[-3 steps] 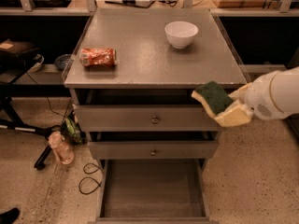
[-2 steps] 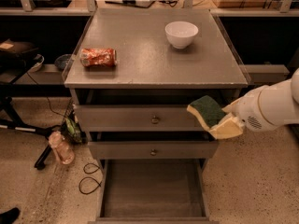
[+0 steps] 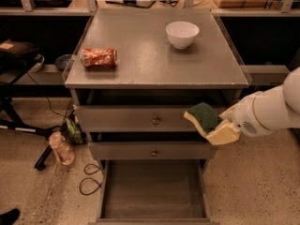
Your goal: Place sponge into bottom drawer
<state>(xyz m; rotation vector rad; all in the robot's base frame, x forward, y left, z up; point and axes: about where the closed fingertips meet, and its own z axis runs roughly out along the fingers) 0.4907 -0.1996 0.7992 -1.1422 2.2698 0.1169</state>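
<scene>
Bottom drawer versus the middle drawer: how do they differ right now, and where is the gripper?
The bottom drawer is pulled out, its flat floor showing; the middle drawer is pushed in. The middle drawer shows a front with a small round knob; the bottom drawer's front face is hidden. Both are grey metal. The gripper holds the sponge right of the cabinet, level with the shut drawers.

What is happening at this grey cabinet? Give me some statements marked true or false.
The pincer holds the sponge at the cabinet's right front. True.
The bottom drawer is shut. False: it is pulled out.
A white bowl stands on the cabinet top. True.
The sponge lies in the bottom drawer. False: it is held in the air, level with the upper drawers.
The orange-red packet is inside a drawer. False: it lies on the cabinet top, left side.
</scene>
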